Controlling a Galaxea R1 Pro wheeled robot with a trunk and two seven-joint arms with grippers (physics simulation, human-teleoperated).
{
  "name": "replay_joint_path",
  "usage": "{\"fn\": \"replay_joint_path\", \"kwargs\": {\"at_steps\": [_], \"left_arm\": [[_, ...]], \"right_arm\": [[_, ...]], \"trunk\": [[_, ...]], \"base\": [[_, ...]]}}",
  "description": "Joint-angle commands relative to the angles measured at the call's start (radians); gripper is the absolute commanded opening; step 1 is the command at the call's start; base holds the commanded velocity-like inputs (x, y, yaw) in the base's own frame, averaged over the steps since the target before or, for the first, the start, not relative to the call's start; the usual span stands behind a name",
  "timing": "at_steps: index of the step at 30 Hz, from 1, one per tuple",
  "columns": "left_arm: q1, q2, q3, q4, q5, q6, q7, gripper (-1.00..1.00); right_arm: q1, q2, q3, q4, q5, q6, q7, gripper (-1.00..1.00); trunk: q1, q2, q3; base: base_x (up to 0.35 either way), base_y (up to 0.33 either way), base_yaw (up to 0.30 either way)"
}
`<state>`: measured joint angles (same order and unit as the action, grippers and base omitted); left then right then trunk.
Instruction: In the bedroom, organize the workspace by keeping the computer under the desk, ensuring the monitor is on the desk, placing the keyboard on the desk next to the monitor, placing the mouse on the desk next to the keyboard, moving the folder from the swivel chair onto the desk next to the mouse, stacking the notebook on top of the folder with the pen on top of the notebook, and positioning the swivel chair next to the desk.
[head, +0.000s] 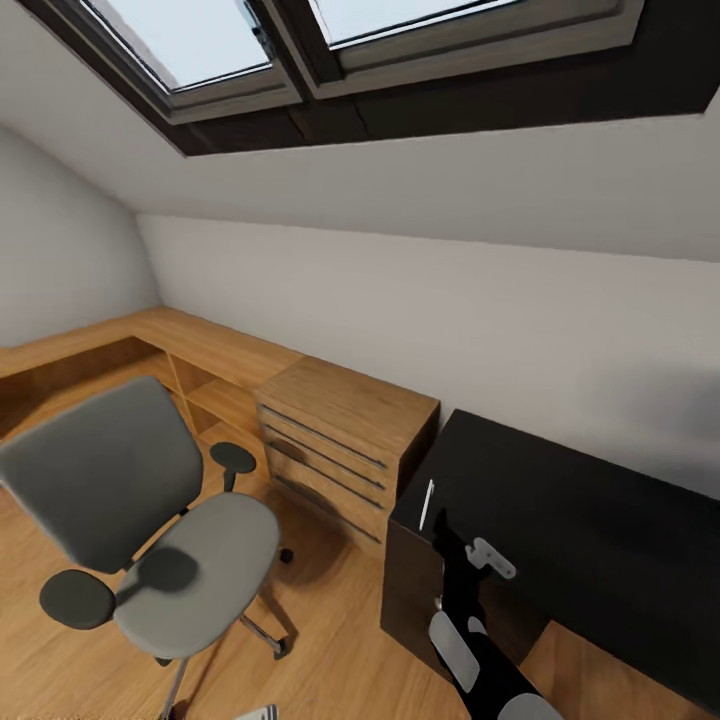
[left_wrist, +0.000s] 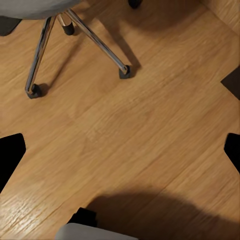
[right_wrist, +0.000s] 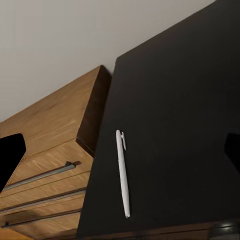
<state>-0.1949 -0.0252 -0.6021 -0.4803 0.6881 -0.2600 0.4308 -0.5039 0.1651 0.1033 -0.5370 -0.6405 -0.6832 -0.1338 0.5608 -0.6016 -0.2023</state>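
The pale pen (right_wrist: 122, 172) lies on the near left corner of the glossy black desk (right_wrist: 185, 100), close to its edge. From the head view the pen (head: 427, 505) rests just ahead of my right gripper (head: 446, 532). The right gripper (right_wrist: 121, 151) hovers over the pen, open, with one dark fingertip on each side of it and nothing held. The grey swivel chair (head: 150, 520) stands left of the desk (head: 590, 530) with a bare seat. My left gripper (left_wrist: 121, 152) is open above the wooden floor, near the chair's chrome base (left_wrist: 95, 40).
A light wooden drawer chest (head: 340, 445) stands between the chair and the desk, touching the desk's left end. A low wooden shelf unit (head: 120, 350) runs along the left wall. The sloped white wall with skylights (head: 300, 50) rises behind the desk.
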Motion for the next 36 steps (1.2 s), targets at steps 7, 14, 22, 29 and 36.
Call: {"fn": "replay_joint_path", "kwargs": {"at_steps": [7, 14, 22, 29, 36], "left_arm": [[-0.001, 0.001, -0.008, 0.000, 0.010, -0.007, 0.006, 1.00], [-0.001, 0.001, -0.008, 0.000, 0.010, -0.007, 0.006, 1.00], [-0.001, 0.001, -0.008, 0.000, 0.010, -0.007, 0.006, 1.00], [-0.001, 0.001, -0.008, 0.000, 0.009, -0.007, 0.006, 1.00], [-0.001, 0.001, -0.008, 0.000, 0.008, -0.007, 0.006, 1.00]], "right_arm": [[-0.001, -0.001, 0.008, -0.007, -0.004, -0.004, -0.006, 1.00], [-0.001, 0.003, 0.011, -0.010, -0.004, -0.005, -0.002, 1.00], [-0.001, 0.005, 0.011, -0.042, -0.004, -0.007, -0.002, 1.00], [0.001, 0.004, 0.010, -0.079, -0.003, -0.007, -0.003, 1.00], [0.001, -0.002, 0.011, -0.086, 0.008, -0.002, -0.007, 1.00]], "trunk": [[0.000, -0.001, 0.000], [0.000, -0.001, 0.001], [0.000, -0.001, 0.001], [0.000, -0.001, 0.001], [0.000, -0.001, 0.001]], "base": [[0.000, 0.000, 0.050], [0.000, 0.000, 0.007], [0.000, 0.000, 0.000], [0.000, 0.000, 0.000], [0.000, 0.000, 0.000]]}}
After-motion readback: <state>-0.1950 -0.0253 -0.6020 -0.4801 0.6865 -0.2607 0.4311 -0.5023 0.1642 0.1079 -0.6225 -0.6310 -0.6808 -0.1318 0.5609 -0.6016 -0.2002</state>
